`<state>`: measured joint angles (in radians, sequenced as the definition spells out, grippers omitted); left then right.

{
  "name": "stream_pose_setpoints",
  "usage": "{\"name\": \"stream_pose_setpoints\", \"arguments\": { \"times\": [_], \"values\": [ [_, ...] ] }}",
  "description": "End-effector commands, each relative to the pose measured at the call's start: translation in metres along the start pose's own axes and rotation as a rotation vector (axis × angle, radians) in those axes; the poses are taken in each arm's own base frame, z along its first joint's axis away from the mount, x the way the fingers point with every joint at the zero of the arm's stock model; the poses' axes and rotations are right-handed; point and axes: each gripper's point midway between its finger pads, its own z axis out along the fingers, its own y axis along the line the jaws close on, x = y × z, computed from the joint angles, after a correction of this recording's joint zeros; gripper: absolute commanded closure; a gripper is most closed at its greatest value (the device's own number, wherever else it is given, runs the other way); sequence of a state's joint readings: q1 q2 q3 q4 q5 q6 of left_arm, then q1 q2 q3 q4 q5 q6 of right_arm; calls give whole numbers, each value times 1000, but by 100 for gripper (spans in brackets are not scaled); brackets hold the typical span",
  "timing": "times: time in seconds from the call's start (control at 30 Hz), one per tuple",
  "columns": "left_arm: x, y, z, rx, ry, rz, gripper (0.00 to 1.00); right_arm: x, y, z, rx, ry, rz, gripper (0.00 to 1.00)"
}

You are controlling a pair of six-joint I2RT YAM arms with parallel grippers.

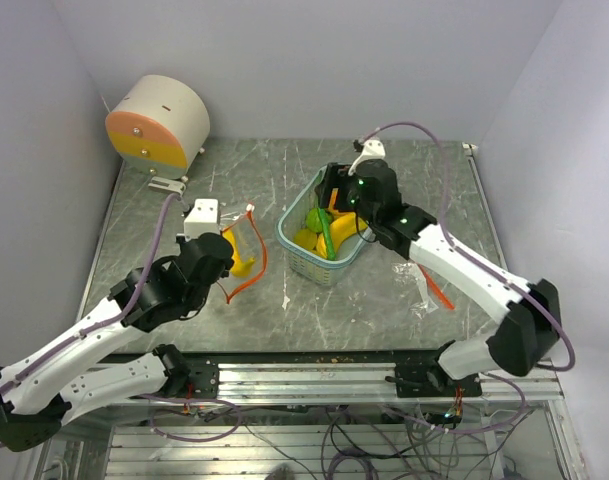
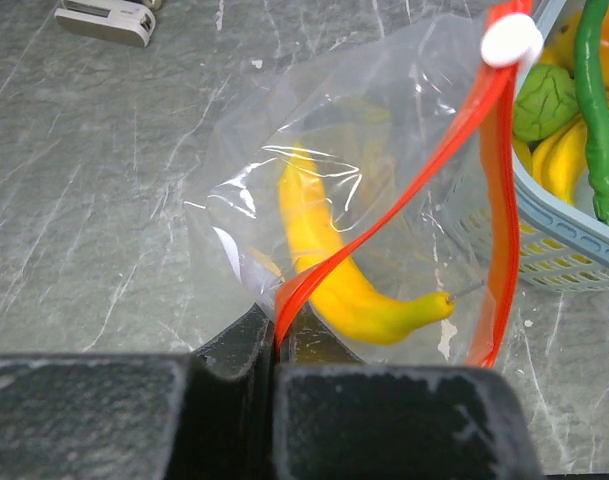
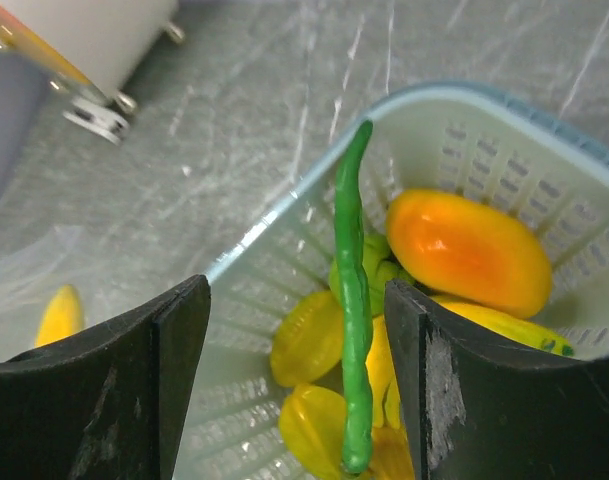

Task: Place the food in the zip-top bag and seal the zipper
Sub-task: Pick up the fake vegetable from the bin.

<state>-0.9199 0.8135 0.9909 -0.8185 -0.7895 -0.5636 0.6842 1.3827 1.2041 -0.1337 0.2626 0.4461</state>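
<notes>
**Jaws split: left jaws clamped on zip-top bag mouth, right jaws wide over basket**

Left jaws are closed tight on the zipper, pinching the red-orange strip partway along the left side of the bag mouth, w/ nothing else in them. The strip's other side hangs free to the right, so the mouth stands open. The pale slider tab sits at the far end, just beside the basket rim. The bag lies on the bench left of the basket; whether plastic & basket touch can't be told. One yellow banana is inside the bag, seen thru the clear plastic, lying flat.

Right jaws are spread wide, holding nothing. They hang over the basket w/ the long green pepper btwn the two fingers, touching neither as far as the right wrist view shows. The pepper leans w/ its upper tip on the basket rim.

Rest of the food is in the basket:
- orange-yellow mango, right of the pepper in the wrist view
- round green fruit, next to the pepper
- yellow pieces under the pepper

A round white drum w/ an orange & yellow face sits at the bench's back-left corner, well apart from the bag.
</notes>
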Motion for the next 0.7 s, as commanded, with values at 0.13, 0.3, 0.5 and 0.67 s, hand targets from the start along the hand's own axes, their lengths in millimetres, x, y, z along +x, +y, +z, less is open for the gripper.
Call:
{"name": "stream_pose_setpoints", "arguments": {
  "times": [0.13, 0.3, 0.5, 0.67],
  "values": [
    [-2, -1, 3, -3, -19, -6, 93, 67, -12, 46, -21, 191, -51, 32],
    [3, 2, 3, -6, -16, -8, 93, 88, -29, 70, 10, 235, -55, 33],
    [4, 6, 2, -16, -16, 0, 93, 94, -37, 93, 5, 188, -52, 35],
    [6, 7, 2, -19, -12, 9, 93, 94, -24, 105, -67, 159, -41, 46]
  ]
}}
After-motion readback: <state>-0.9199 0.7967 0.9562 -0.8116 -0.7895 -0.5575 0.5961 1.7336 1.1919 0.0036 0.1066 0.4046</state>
